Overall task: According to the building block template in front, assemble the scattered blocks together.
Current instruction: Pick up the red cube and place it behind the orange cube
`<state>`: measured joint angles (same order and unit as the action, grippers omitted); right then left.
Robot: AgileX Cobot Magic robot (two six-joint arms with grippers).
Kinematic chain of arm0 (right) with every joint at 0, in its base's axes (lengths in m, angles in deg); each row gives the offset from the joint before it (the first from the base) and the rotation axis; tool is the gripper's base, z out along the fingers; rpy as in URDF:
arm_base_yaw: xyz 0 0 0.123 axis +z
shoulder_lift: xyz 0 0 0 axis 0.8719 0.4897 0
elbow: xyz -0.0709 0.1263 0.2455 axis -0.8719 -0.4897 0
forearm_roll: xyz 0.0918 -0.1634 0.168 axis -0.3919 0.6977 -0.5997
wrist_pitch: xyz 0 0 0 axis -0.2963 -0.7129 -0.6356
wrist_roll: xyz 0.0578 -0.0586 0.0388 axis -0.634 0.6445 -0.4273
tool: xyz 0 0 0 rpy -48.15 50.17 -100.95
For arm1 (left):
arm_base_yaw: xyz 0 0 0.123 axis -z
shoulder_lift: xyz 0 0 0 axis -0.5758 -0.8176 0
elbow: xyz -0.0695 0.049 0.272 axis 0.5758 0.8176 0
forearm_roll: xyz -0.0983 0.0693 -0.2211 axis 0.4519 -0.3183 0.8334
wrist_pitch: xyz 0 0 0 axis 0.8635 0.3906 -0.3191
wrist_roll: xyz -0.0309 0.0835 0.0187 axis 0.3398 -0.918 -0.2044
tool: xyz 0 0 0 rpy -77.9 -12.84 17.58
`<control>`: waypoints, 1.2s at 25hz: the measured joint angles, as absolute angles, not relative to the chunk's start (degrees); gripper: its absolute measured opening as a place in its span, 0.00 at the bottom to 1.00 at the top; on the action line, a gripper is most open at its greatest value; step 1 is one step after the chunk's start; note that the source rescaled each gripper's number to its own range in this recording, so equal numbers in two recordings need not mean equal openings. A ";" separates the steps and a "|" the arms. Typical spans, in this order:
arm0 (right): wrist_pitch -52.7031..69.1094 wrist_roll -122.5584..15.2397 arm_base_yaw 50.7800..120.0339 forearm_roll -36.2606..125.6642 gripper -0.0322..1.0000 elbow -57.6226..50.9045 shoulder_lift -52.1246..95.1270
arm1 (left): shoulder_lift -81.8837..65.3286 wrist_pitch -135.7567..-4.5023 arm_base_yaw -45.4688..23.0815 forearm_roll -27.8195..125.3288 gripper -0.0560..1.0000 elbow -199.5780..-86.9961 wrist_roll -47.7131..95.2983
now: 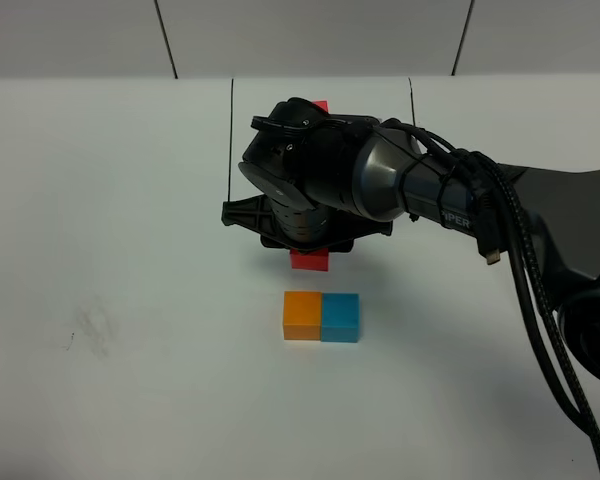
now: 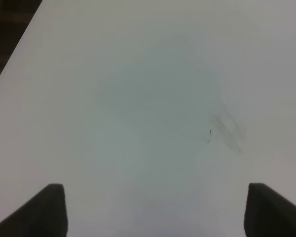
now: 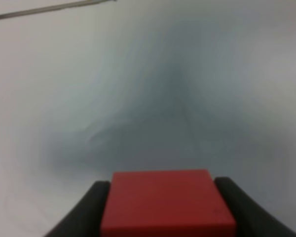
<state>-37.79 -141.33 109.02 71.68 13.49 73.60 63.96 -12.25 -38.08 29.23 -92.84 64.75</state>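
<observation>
1. The right gripper (image 1: 310, 250), a black two-fingered claw on a dark grey arm, reaches from the right side of the white table (image 1: 110, 200) to the middle of it.
2. Its two black fingers (image 3: 84, 212) are clamped on a small matte red cube (image 3: 165, 202), one finger pressed to each side; in the exterior high view only the lower edge of that cube (image 1: 309, 261) shows beneath the gripper.
3. The red cube is lifted off the table surface.
4. A small matte orange cube (image 1: 302, 316) and a small matte light blue cube (image 1: 340, 318) sit on the table, touching side by side, orange toward the left edge and blue toward the right.
5. That pair lies nearer the front edge than the red cube, which is just behind the pair and apart from it.
6. The building block template (image 1: 321, 105) lies toward the back edge, mostly hidden by the right arm; a red corner and two thin black frame lines show.
7. The left gripper (image 2: 155, 212) has its dark fingertips (image 2: 52, 210) spread wide apart with nothing between them, over bare table bearing a faint grey smudge (image 2: 227, 131).
</observation>
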 joint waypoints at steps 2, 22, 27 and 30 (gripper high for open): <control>-37.87 -141.03 109.02 71.80 0.45 13.54 73.98 | 63.96 -12.25 -38.08 29.23 0.84 -92.84 64.75; -37.31 -138.81 110.03 69.19 0.45 13.65 77.62 | 63.96 -12.25 -38.08 29.23 0.84 -92.84 64.75; -36.58 -139.22 110.03 69.19 0.45 13.65 78.46 | 63.96 -12.25 -38.08 29.23 0.84 -92.84 64.75; -36.46 -139.36 110.03 69.19 0.45 13.65 79.14 | 63.96 -12.25 -38.08 29.23 0.84 -92.84 64.75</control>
